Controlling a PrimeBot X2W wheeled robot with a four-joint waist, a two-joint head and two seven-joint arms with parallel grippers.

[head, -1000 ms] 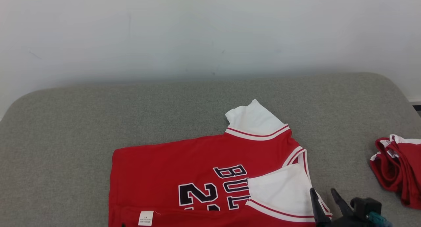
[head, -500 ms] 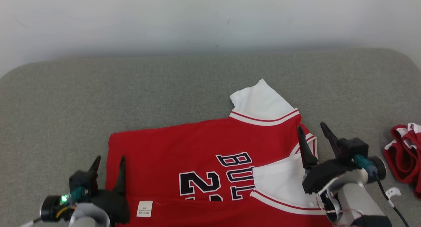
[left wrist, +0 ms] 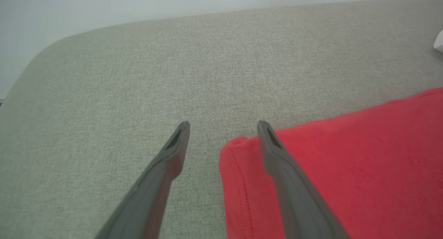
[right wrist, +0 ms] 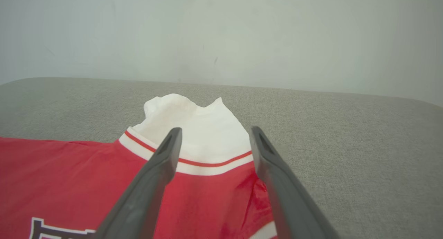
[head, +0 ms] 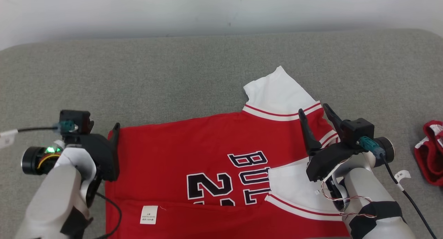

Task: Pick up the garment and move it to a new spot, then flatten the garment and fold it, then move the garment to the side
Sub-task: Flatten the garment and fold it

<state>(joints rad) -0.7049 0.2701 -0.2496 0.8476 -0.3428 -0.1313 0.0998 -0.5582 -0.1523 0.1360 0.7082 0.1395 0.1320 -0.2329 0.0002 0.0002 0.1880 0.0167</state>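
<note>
Red jersey (head: 193,145) lies flat on the grey upholstered surface (head: 173,76), its label (head: 148,214) nearest. Left hand (left wrist: 223,124), fingers apart and empty, stands over the jersey's left corner. Right hand (head: 313,109), fingers apart and empty, is above the shoulder beside the far white sleeve (head: 277,93). A second red garment (head: 431,152) lies well to the right.

Pale forearms (head: 52,197) — dark tapered fingers (head: 306,132)

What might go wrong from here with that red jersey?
1. The open left fingers straddle the red jersey at its corner, with one finger over the grey cushion. Closing there may catch only a sliver of cloth, or miss it.
2. The open right fingers point at the far white sleeve. A pinch there might bunch it and pull the flattened body askew.
</note>
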